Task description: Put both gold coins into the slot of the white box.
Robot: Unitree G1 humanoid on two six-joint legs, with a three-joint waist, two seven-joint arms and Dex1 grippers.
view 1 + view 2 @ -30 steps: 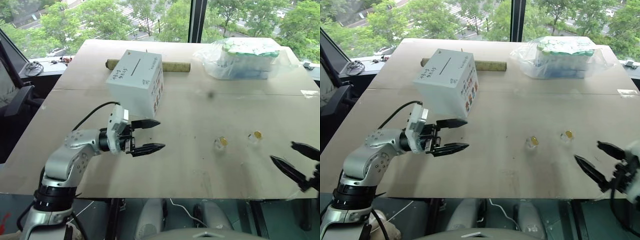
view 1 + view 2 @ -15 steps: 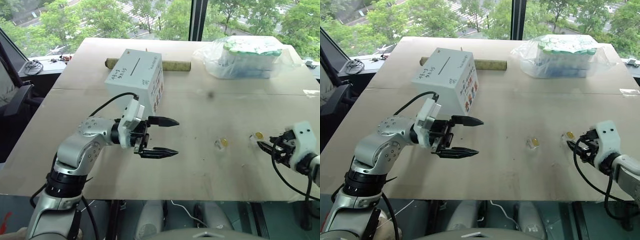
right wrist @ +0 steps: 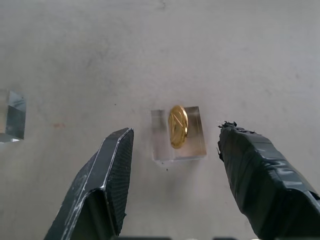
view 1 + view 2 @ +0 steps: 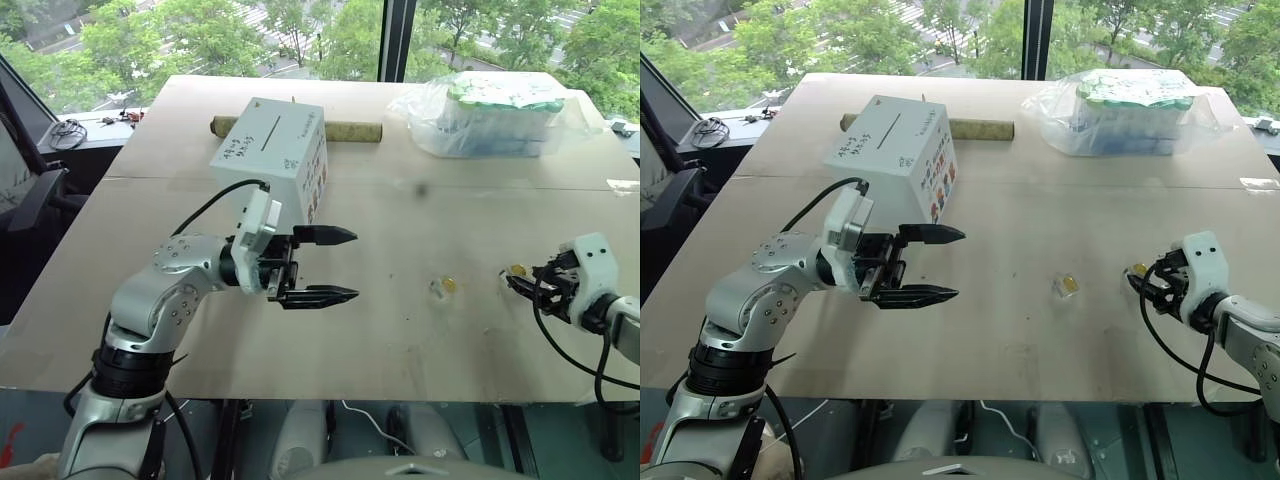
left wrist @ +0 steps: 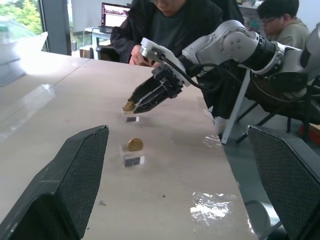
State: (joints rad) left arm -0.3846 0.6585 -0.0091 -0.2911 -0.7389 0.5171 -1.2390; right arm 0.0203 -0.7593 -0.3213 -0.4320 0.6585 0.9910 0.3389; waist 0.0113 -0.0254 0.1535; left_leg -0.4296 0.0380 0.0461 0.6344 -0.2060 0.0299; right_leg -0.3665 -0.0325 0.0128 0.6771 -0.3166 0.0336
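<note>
Bare table (image 4: 400, 330) surrounds both gold coins (image 4: 517, 270); white box (image 4: 270, 160) stands well apart.

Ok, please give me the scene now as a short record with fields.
white box: far left on the table, slot on top
left coin: upright in a clear stand
right coin: upright in a clear stand, between the right tool's fingers, untouched
left tool: open, empty, beside the box
right tool: open around right coin

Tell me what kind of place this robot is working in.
Probably an office or lab on an upper floor: a large worktable by tall windows over treetops, with seated people and a laptop nearby.
</note>
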